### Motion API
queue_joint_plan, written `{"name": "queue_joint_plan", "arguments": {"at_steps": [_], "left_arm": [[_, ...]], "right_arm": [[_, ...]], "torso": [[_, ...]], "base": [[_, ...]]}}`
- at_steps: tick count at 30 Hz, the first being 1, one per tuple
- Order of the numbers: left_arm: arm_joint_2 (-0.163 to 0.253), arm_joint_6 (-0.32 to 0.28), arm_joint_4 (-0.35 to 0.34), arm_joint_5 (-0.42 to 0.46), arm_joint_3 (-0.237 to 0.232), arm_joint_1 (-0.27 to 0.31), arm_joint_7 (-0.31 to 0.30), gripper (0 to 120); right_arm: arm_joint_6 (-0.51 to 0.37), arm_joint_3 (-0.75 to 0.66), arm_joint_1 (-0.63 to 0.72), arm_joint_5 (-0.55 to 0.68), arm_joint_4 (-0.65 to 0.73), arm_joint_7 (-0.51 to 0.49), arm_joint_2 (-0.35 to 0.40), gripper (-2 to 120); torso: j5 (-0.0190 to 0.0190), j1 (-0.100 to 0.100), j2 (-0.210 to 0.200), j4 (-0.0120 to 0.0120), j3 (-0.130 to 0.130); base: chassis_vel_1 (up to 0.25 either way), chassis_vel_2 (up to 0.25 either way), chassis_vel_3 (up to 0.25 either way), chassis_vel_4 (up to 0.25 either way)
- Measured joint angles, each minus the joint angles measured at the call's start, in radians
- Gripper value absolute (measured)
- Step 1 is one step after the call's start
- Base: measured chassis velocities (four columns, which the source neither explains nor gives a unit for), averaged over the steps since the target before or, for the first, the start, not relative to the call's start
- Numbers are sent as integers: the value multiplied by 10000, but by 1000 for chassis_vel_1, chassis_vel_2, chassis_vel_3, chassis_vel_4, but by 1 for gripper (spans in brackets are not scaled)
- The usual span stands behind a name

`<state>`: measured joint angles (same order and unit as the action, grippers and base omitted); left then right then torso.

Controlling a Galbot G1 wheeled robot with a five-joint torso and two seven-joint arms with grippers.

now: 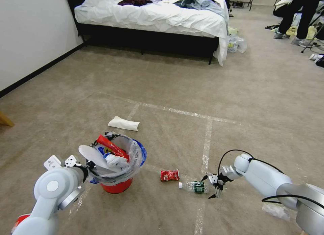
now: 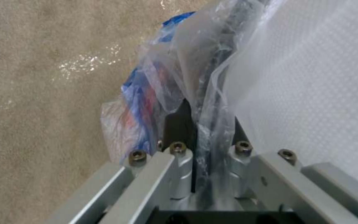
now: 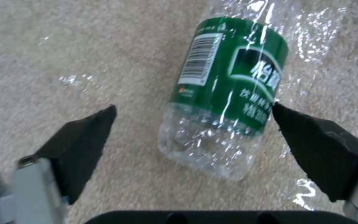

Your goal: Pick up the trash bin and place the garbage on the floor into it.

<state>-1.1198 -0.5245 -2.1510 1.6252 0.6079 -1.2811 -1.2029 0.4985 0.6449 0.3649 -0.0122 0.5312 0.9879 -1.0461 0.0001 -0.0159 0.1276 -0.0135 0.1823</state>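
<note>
Right gripper [image 1: 216, 189] low over the floor [image 1: 168, 93], fingers spread wide, at the base end of the bottle [image 1: 195, 186]. Bottle lies on its side on the carpet, cap toward the trash bin [image 1: 116, 164]. In the right wrist view the bottle [image 3: 224, 102] sits between the two pads [image 3: 84, 143]; one pad tip is at the green label's edge, carpet shows between the other pad and the bottle.

Left gripper [image 1: 88, 168] at the bin's near rim, pinched tight on the clear bag liner [image 2: 204, 102]. Bin is stuffed: white slipper, red wrapper poking above the rim.

Crushed red drink can on the floor between bin and bottle, just beside the cap. White slipper [image 1: 123, 123] lies further out, past the bin, near a tape line [image 1: 206, 144].

Open carpet ahead up to the bed [image 1: 152, 15]; wall [image 1: 30, 35] along the left.
</note>
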Motion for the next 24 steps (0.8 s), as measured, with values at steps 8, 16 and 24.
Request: {"name": "queue_joint_plan", "arguments": {"at_steps": [8,16,24], "left_arm": [[9,0,-18,-25,-40,42,0,4],[58,4,-107,-29,-16,23,1,4],[46,9,-150,-33,-26,-44,-6,4]], "right_arm": [[-11,-128,13,51,-26,-47,10,64],[-11,-208,70,26,70,65,22,32],[-259,-1411,317,1429,1183,179,535,17]], "torso": [[-2,0,0,-1,0],[-2,0,0,0,-1],[0,0,-1,1,0]], "base": [[0,0,0,0],[0,0,0,0],[0,0,0,0]]}}
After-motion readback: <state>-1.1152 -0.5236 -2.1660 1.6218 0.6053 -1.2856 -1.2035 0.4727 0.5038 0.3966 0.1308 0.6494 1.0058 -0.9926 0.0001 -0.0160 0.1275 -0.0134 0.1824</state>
